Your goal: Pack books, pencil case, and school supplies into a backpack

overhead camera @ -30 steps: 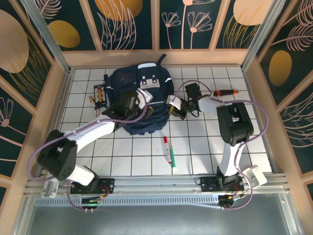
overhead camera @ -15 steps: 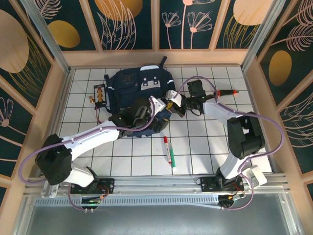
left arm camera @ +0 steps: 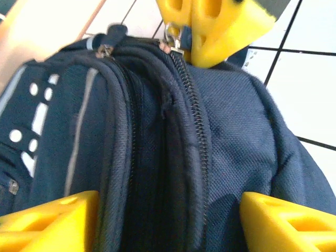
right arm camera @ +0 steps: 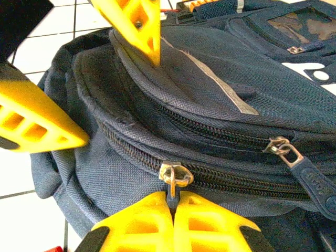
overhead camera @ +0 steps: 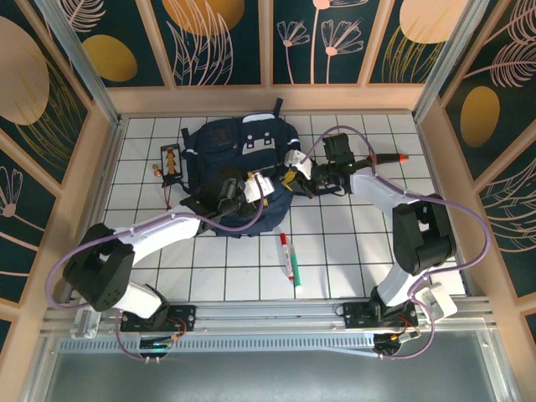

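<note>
Table (overhead camera: 352, 251), white grid top. Backpack (overhead camera: 219, 151) lies flat on it, toward 12 o'clock from the middle. Both grippers meet at the pack's 4 o'clock edge.

Left gripper (left arm camera: 169, 195): jaws well apart, straddling the pack's zipped ridge. One fingertip touches a fabric flap; nothing is clamped.

Right gripper (right arm camera: 173, 202): at 3 o'clock of the left one, fingers pressed together, pinching a metal zip pull (right arm camera: 176, 176) on the pack's side.

Marker (overhead camera: 288, 256): on the table at 6 o'clock of the pack, clear of it, red cap toward the pack.

Red-and-black tool (overhead camera: 387, 157): 3 o'clock of the pack, past the right wrist.

Black card (overhead camera: 170, 161): 9 o'clock, just beside the pack.
</note>
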Robot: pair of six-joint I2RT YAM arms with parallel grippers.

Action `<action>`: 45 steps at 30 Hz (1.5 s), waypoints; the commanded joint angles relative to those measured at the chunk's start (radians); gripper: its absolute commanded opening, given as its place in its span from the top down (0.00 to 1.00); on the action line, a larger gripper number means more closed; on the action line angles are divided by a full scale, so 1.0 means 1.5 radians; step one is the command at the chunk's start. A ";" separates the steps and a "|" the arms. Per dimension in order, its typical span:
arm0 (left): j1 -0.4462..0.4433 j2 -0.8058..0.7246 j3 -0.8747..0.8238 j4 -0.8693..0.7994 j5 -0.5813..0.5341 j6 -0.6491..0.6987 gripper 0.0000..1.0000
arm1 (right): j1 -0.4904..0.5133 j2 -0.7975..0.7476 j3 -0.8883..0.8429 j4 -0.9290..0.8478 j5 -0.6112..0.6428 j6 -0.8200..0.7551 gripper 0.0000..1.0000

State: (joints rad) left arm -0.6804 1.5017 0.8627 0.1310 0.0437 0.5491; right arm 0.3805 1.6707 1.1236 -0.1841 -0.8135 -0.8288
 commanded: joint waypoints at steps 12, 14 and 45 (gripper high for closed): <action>0.004 0.028 0.020 0.041 0.002 0.122 1.00 | 0.000 -0.045 0.040 -0.038 -0.002 -0.018 1.00; 0.007 0.018 0.005 0.039 0.043 0.158 1.00 | -0.013 -0.027 0.062 -0.061 0.018 -0.007 1.00; 0.038 -0.049 -0.073 0.117 0.234 0.226 1.00 | -0.115 0.268 0.240 0.110 0.251 0.284 0.99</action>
State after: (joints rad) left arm -0.6041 1.4723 0.7441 0.3023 0.2020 0.8581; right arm 0.2832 2.0674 1.4723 -0.2321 -0.6315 -0.5385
